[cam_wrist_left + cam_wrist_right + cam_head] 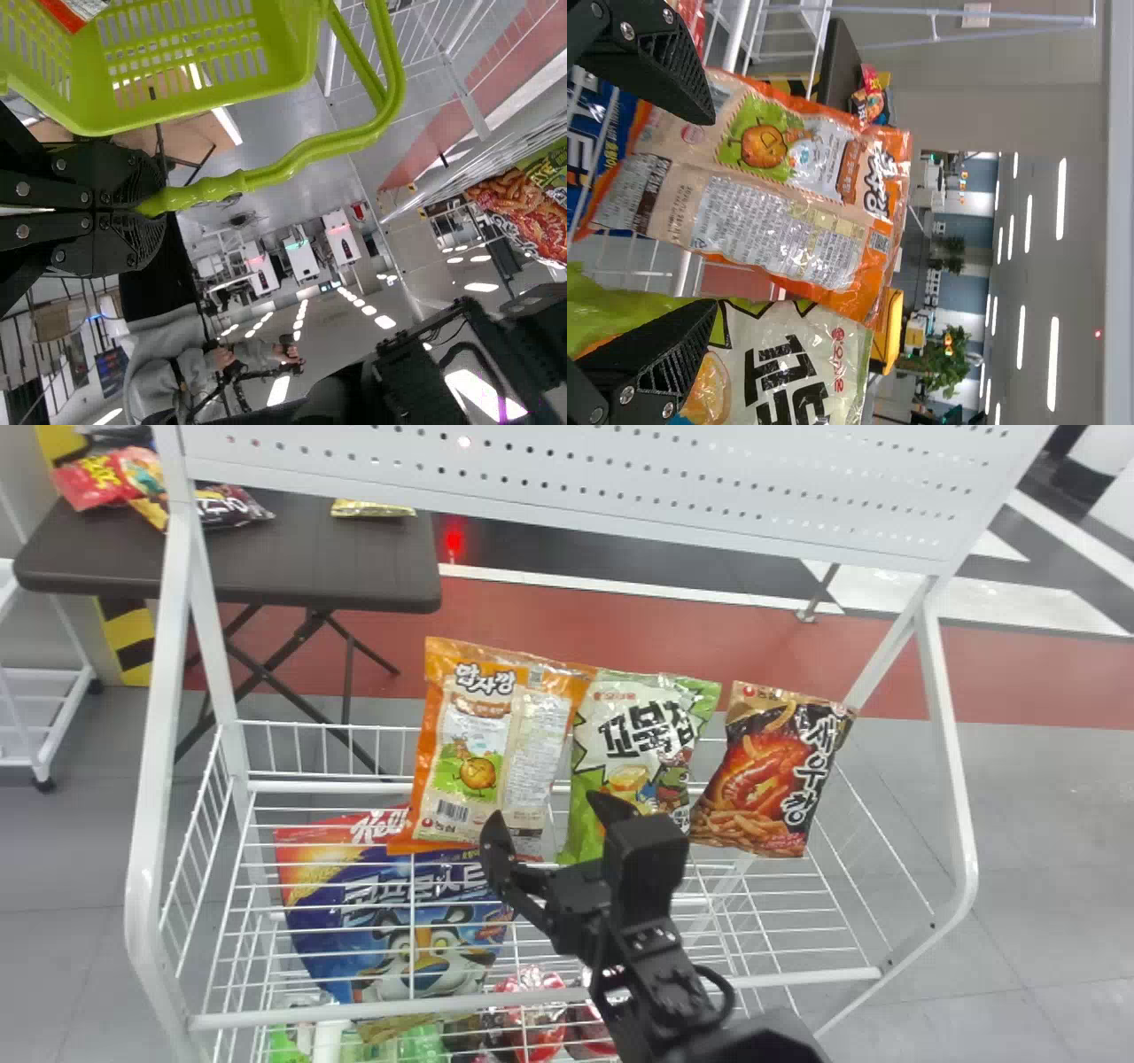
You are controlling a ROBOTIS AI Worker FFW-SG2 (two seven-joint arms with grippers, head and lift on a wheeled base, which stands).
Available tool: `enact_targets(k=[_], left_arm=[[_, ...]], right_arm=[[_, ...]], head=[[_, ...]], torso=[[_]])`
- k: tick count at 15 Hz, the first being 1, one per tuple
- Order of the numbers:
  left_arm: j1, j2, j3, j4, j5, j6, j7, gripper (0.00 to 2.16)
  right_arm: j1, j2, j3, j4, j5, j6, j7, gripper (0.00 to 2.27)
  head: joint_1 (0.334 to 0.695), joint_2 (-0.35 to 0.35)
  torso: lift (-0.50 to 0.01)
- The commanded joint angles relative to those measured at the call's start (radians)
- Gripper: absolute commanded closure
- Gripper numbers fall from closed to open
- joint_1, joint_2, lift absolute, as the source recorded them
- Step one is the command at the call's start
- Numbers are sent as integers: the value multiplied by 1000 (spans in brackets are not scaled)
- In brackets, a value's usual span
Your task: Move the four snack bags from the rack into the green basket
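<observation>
Head view: grey floor [1045,868] with a red band [673,624] behind, dark counter [301,553] with packets [97,480] at upper left, white rack [953,779] across the middle. Right arm's fingers [499,852] spread wide just below the centre, in front of the lower parts of the orange snack bag [474,731] and green-and-white snack bag [638,735]. Narrow gap from there to the brown snack bag [771,766], right of centre; wider room from that one to the rack's right post. Blue snack bag [323,926] at lower left, upper edge behind the orange one.

Left wrist view: ceiling lights and pale floor beyond. Left arm's fingers [137,243] together, clamped on the handle [283,162] of the green basket [190,97]. Basket wall close beside the fingers, orange-edged packet [73,11] against it, brown bag well apart.

Right wrist view: grey wall and light strips beyond. Fingers apart, one over the orange bag, one over the green-and-white bag, facing edges of both between; impossible to tell whether touching. Orange bag's upper end beyond the fingertips, towards open room.
</observation>
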Motion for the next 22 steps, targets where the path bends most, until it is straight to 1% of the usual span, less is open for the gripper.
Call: enact_targets(k=[1, 3, 4, 5, 6, 7, 8, 9, 10, 11, 13, 14, 17, 18, 21, 22], left_arm=[[-2, 0, 0, 1, 0, 2, 2, 2024], [-6, 2, 0, 3, 0, 2, 2, 2024], [-10, 2, 0, 4, 0, 2, 2, 2024], [-10, 3, 0, 4, 2, 2, 2, 2024], [-10, 5, 2, 4, 2, 2, 0, 2024], [-13, 5, 4, 7, 3, 2, 2, 2024], [-16, 5, 4, 9, 5, 2, 2, 2024], [-17, 5, 2, 10, 5, 2, 2, 2024], [-20, 3, 0, 12, 5, 2, 2, 2024], [-22, 3, -1, 13, 3, 5, 6, 2024], [-25, 0, -6, 15, 0, 5, 6, 2024], [-25, -1, -6, 15, 0, 5, 8, 2024], [-26, -1, -3, 16, -2, 2, 17, 2024], [-26, -3, 2, 16, -2, 2, 22, 2024], [-28, -4, 13, 13, 2, 5, 23, 2024], [-28, -4, 16, 12, 3, 5, 31, 2024]], right_arm=[[-101, 7, -5, 93, -63, 2, 8, 90], [-163, 7, -3, 126, -91, 42, 19, 151], [-184, 7, 1, 144, -91, 61, 28, 255], [-200, 7, 3, 155, -90, 85, 54, 603], [-204, 7, 3, 155, -90, 116, 80, 1379], [-193, 7, 6, 146, -90, 116, 82, 1980], [-181, 6, 4, 126, -90, 119, 100, 2044], [-160, 3, 3, 96, -88, 119, 116, 2047], [-135, 0, 0, 61, -88, 119, 137, 2101], [-117, -3, 0, 17, -83, 134, 143, 2101], [-62, -14, -5, -103, -60, 205, 169, 2101], [-39, -22, -6, -161, -40, 281, 202, 2101], [70, -26, -54, -331, -19, 392, 258, 2101], [116, -28, -74, -401, 1, 450, 298, 2101], [265, -28, -149, -609, 41, 616, 378, 2101], [311, -26, -166, -654, 65, 699, 424, 2101]], head=[[695, -276], [695, -254], [695, -248], [695, -242], [695, -235], [695, -224], [695, -210], [695, -205], [695, -201], [695, -198], [695, -197], [695, -201], [695, -212], [695, -229], [695, -269], [695, -290]], torso=[[0], [0], [0], [0], [0], [0], [0], [0], [0], [0], [0], [0], [0], [0], [0], [0]])
